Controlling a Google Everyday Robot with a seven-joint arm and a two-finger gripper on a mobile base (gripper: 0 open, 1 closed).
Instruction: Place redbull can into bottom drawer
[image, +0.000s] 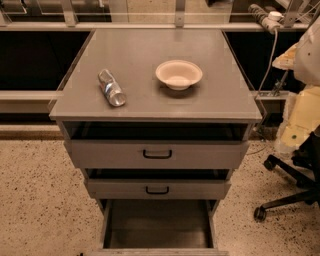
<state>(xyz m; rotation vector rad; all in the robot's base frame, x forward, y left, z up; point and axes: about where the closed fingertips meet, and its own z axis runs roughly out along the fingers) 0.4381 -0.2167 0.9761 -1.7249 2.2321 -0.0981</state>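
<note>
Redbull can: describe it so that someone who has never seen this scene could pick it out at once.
The gripper is in view at the right edge; start at the flat top of the grey cabinet, on its left half, left of the white bowl. The redbull can lies there on its side, apart from the bowl. It is the only slim, shiny silver thing on top.

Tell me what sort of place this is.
Likely an office or lab workspace: a grey drawer cabinet stands on a speckled hard floor, with a wheeled office chair base at right. The gripper is partly in view at the right edge.
</note>
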